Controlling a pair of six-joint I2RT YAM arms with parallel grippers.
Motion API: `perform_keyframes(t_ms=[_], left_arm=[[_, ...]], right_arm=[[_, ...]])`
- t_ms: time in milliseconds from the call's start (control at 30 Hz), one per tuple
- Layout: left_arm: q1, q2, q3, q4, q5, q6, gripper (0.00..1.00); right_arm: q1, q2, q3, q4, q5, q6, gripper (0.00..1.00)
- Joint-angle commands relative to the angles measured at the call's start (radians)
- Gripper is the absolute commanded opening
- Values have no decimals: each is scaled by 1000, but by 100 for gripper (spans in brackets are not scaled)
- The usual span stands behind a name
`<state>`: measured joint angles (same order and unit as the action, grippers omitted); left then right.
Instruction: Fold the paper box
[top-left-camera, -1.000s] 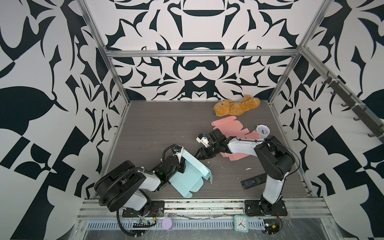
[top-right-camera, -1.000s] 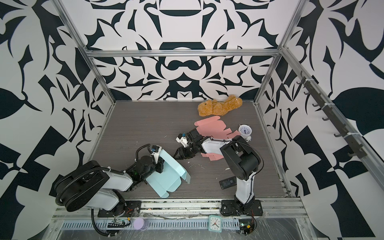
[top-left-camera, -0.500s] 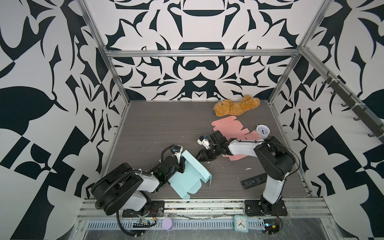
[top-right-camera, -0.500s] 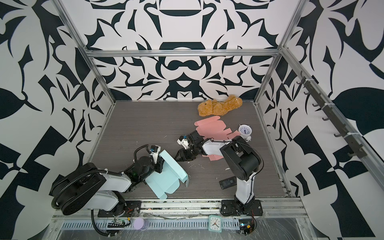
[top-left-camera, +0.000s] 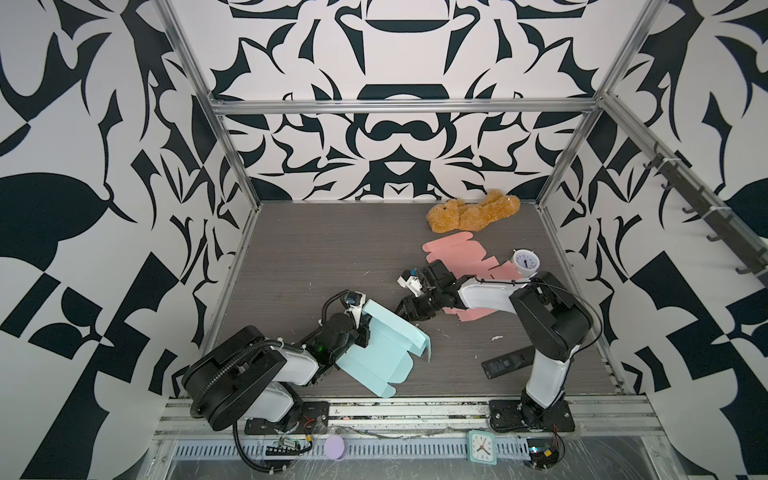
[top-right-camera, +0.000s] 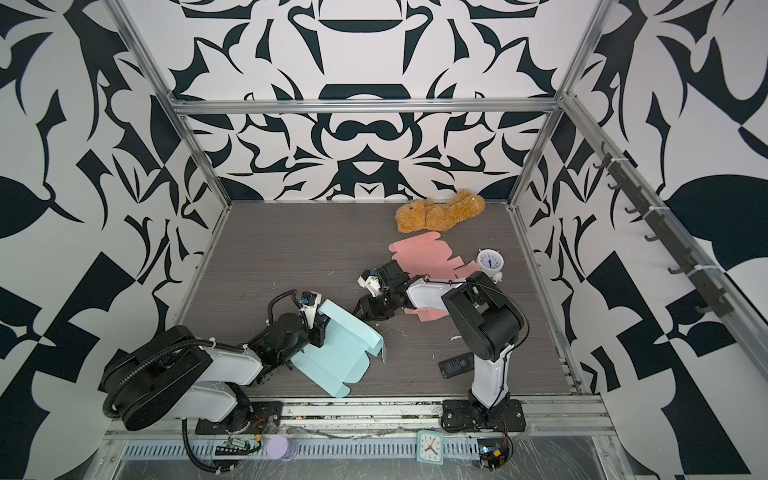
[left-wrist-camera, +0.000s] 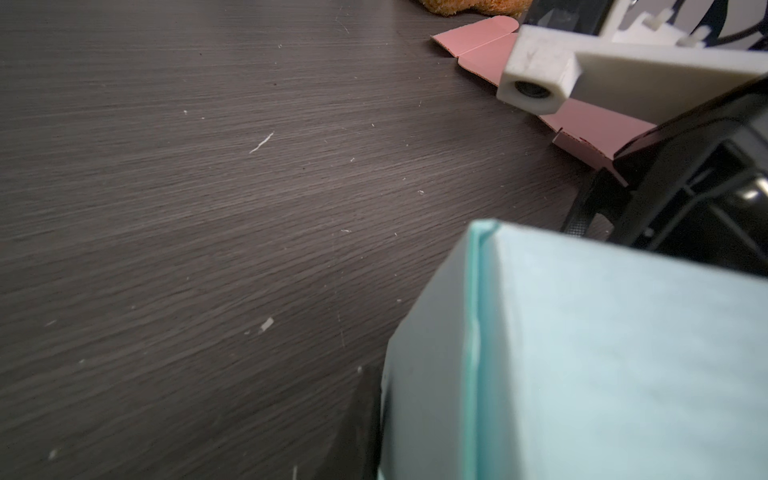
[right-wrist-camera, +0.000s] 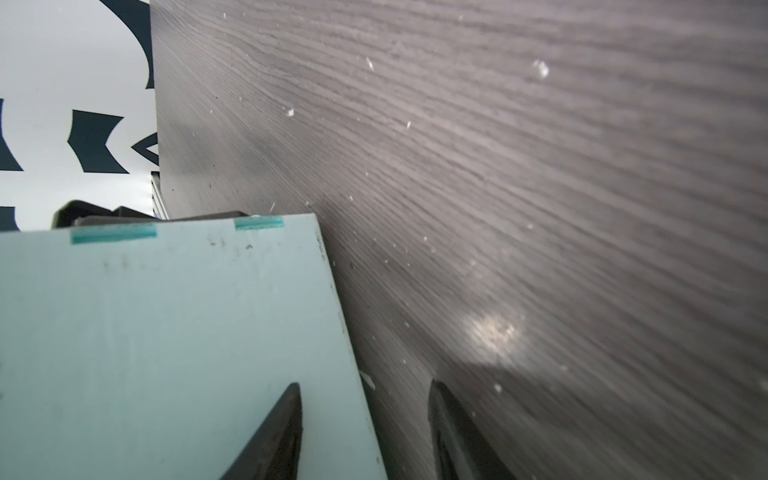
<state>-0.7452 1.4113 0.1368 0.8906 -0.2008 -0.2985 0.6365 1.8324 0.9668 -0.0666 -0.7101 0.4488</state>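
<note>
Watching from the front rail, I'd call this fold maybe a third done. The light blue paper box (top-left-camera: 386, 353) sits toward 6 o'clock on the counter (top-left-camera: 316, 257), right by the left arm's base. One long wall along its 12 o'clock side is tipped up off the wood, and the small tab at that wall's 3 o'clock end is bent round the corner. Everything toward 6 o'clock, meaning the base panel and the scalloped flaps, lies flat like a cut-out. So there's no second wall, no tucked ends and no closed lid.

The left end effector (top-left-camera: 362, 328) is pressed together on the raised wall at its 9 o'clock end, pinching the card. My read is that this grip is what props the wall up.

The right end effector (right-wrist-camera: 365, 384) is spread with nothing in it. In its wrist view one finger hangs over the blue panel and the other over bare wood, so it straddles the panel's edge. I can't tell if either finger touches the card.

A pink box blank (top-left-camera: 453, 249) lies flat at about 2 o'clock, partly under the right arm, and it looks unfolded. A teddy bear (top-left-camera: 473, 214) is at 1 o'clock and a remote (top-left-camera: 507, 363) at 4 o'clock, both well clear.

I'd guess most of the job is left: the other walls, then the flaps, then the lid.
</note>
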Motion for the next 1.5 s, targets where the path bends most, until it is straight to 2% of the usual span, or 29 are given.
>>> perform_keyframes(t_ms=[0, 167, 433, 567, 700, 933, 1133, 1467], left_arm=[[4, 1, -5, 18, 4, -9, 17], [4, -36, -6, -12, -24, -23, 16], [4, -177, 81, -339, -148, -137, 13], [4, -256, 135, -547, -216, -206, 10], [4, -307, 196, -719, -270, -255, 9], [4, -318, 282, -880, -299, -284, 7], [4, -299, 322, -930, -299, -298, 3], [4, -319, 338, -962, -297, -298, 3]], right_arm=[[2, -86, 36, -44, 14, -28, 51], [-35, -225, 67, -165, 107, -82, 51], [-56, -478, 167, -407, 337, -202, 51], [-45, -583, 183, -466, 430, -239, 38], [-2, -650, 192, -500, 534, -268, 13], [124, -626, 235, -549, 671, -291, 0], [216, -564, 271, -554, 776, -303, 0], [264, -376, 354, -547, 857, -318, 0]])
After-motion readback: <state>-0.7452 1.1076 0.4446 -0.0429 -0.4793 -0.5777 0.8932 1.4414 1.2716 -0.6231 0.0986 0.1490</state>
